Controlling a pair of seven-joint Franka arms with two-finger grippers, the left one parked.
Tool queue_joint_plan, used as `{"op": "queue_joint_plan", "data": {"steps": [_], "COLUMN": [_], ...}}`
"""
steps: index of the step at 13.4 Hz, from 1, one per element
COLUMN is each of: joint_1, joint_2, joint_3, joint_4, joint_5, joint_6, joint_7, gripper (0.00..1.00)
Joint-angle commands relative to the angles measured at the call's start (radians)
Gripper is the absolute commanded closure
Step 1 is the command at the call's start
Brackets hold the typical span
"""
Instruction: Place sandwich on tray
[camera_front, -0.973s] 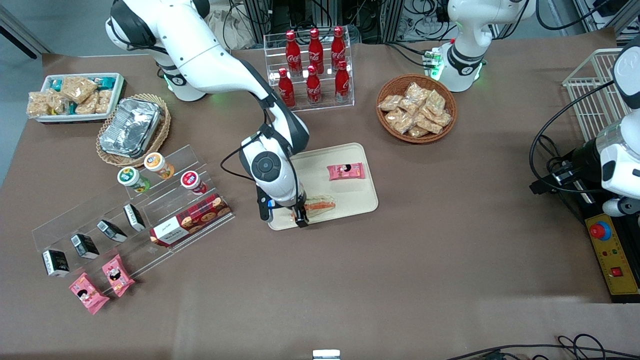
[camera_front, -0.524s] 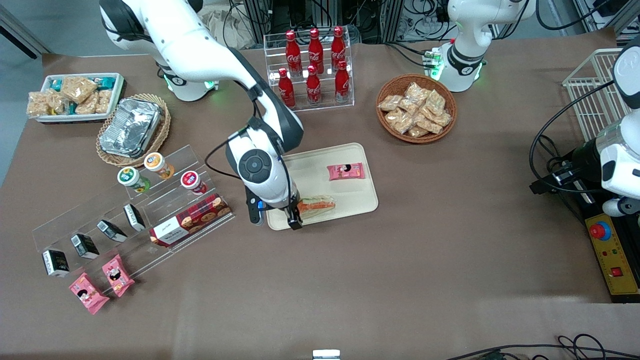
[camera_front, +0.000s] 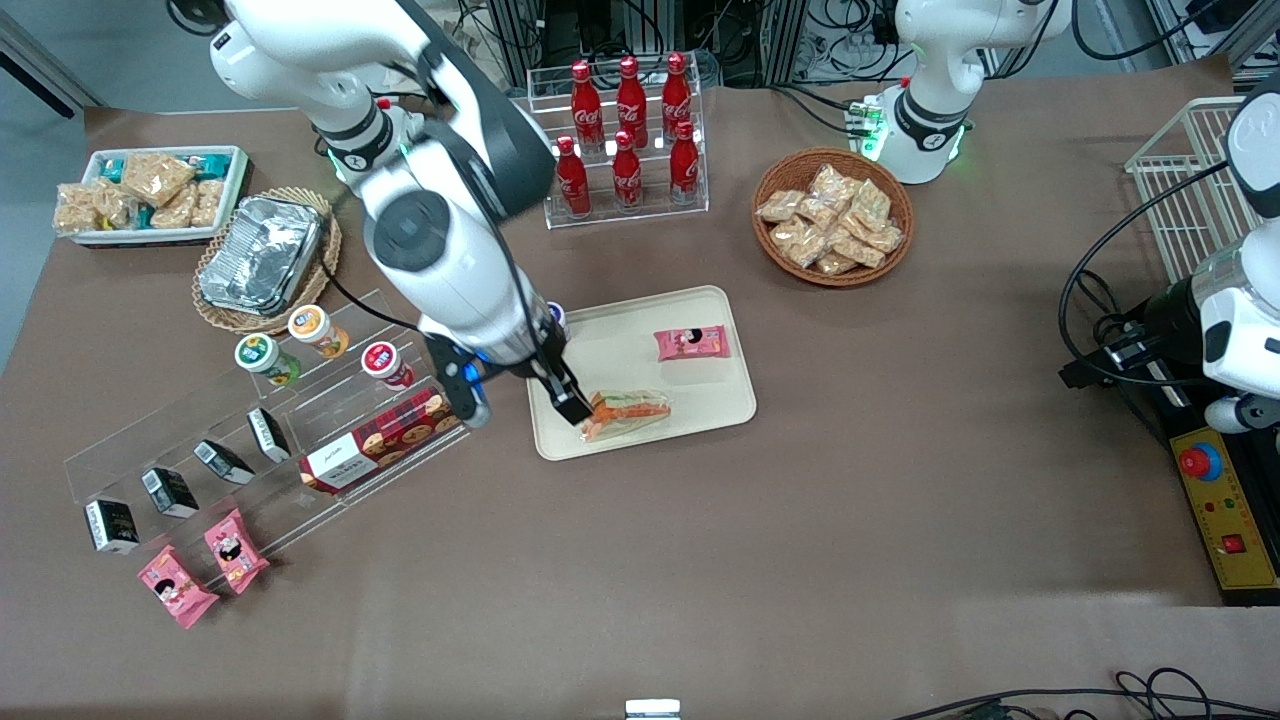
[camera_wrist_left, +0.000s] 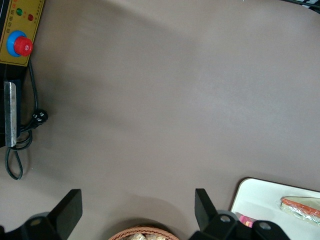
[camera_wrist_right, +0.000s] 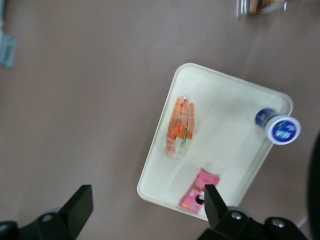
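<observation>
The sandwich (camera_front: 625, 411), a clear-wrapped wedge with orange and green filling, lies on the cream-beige tray (camera_front: 700, 395), near the tray edge closest to the front camera. My right gripper (camera_front: 520, 402) is open and empty, raised above the tray's end toward the working arm; one fingertip shows just beside the sandwich. In the right wrist view the sandwich (camera_wrist_right: 181, 127) lies flat on the tray (camera_wrist_right: 225, 110), well below the open gripper (camera_wrist_right: 147, 207). The left wrist view shows a tray corner (camera_wrist_left: 260, 197) and the sandwich (camera_wrist_left: 300, 205).
A pink snack packet (camera_front: 691, 342) and a blue-lidded cup (camera_front: 556, 318) also sit on the tray. A clear tiered rack (camera_front: 300, 420) with cups and boxes stands toward the working arm's end. A cola bottle rack (camera_front: 625, 140) and a snack basket (camera_front: 832, 215) stand farther back.
My right gripper has let go of the sandwich and risen, swinging toward the working arm's end. The sandwich stays on the tray. The blue-lidded cup has come into sight.
</observation>
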Motion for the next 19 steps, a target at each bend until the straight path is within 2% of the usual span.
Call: {"op": "queue_joint_plan", "data": {"steps": [1,3,4,5,6,10,13,17,19], "joint_1": [-0.052,-0.102,-0.120,-0.158,-0.233,-0.397,-0.532,-0.577,-0.583], "joint_2": [-0.103,-0.174,-0.202,-0.221,-0.250,-0.354,-0.370,-0.367,-0.356], "joint_3": [0.016,0.018,0.026,0.055,0.090,0.098,0.095,0.026,0.010], "joint_4": [-0.024,-0.039,-0.045,-0.050,-0.082,-0.191,-0.203,-0.185,-0.159], "joint_5": [-0.018,-0.055,-0.107,-0.157,-0.169,-0.176,-0.175,-0.178,-0.208], "joint_6": [-0.131,-0.223,-0.266,-0.306,-0.320,-0.317,-0.325,-0.306,-0.302], "joint_7": [-0.259,-0.415,-0.494,-0.579,-0.660,-1.016,-1.259,-1.518,-1.561], "gripper": [0.01,0.01,0.01,0.01,0.01,0.01,0.01,0.01,0.01]}}
